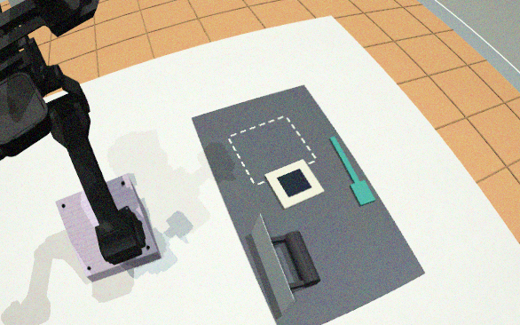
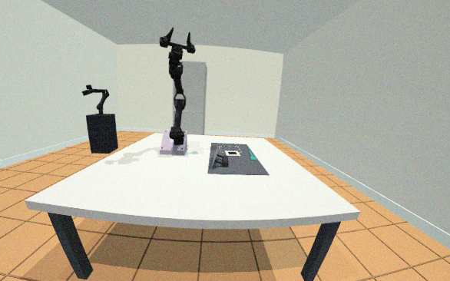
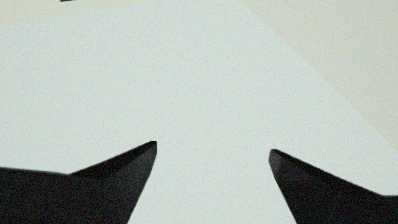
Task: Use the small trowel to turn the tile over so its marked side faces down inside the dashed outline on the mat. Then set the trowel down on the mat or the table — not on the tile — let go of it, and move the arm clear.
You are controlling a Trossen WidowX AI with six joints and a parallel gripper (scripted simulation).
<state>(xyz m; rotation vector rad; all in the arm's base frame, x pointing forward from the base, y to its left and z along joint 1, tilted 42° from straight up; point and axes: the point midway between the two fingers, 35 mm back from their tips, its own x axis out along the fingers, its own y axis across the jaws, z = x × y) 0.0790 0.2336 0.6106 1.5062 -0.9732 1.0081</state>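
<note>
The tile (image 1: 271,182) (image 2: 226,153) lies flat on the dark grey mat (image 1: 349,266) (image 2: 240,169), its cream face with a dark square up. One edge of it overlaps the near side of the dashed outline (image 1: 242,160); most of the tile is outside. The teal spatula (image 1: 363,193) (image 2: 253,157) lies flat on the mat near its right edge, handle toward the back, not touching the tile. My gripper (image 2: 180,31) (image 3: 213,151) is open and empty, pointing up high above the table, far from tile and trowel.
The trowel, a thin grey upright blade (image 1: 269,259) with a dark handle (image 1: 304,259), stands on the mat's near left part. My arm's base sits on a pale purple block (image 1: 74,226) (image 2: 167,151) left of the mat. A second arm on a black pedestal (image 2: 102,134) stands beyond the table.
</note>
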